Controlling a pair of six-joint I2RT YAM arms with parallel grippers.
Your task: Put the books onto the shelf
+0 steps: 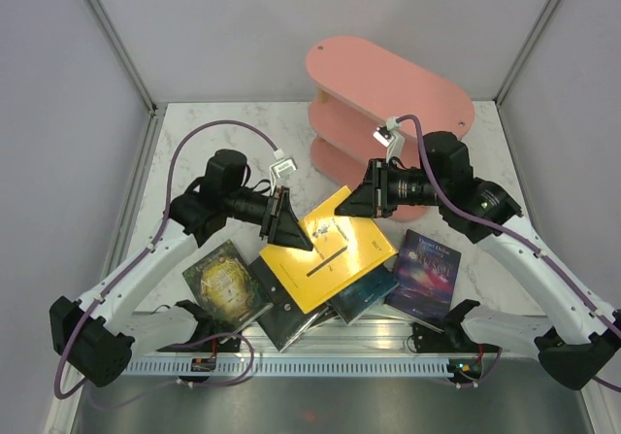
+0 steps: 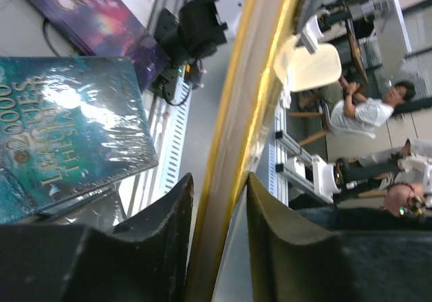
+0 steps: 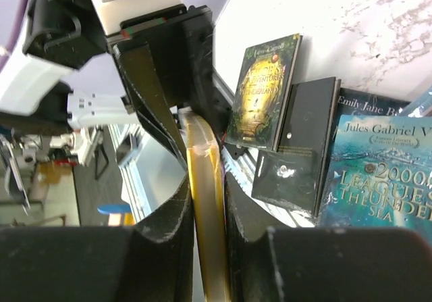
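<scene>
1. I read "Jules Gabriel V…" and "20000 Leagues" on the teal book [image 3: 378,180], which lies on another book
2. Right gripper [image 3: 208,200] is clenched on the yellow book [image 1: 330,250], held over those books
3. Left gripper [image 2: 219,180] straddles an adjacent edge; I cannot tell whether it is clamped
4. Pink shelf [image 1: 388,75] stands behind, at rear right

From above, the yellow book [image 1: 330,250] hides part of the dark book [image 1: 284,325] and teal book [image 1: 367,293], and the right arm [image 1: 441,177] masks part of the shelf's [image 1: 388,75] lower boards. On your left wrist view the yellow book's edge runs off top and bottom, the purple book [image 2: 88,15] is cropped by the top edge, and the teal book loses its left side.
</scene>
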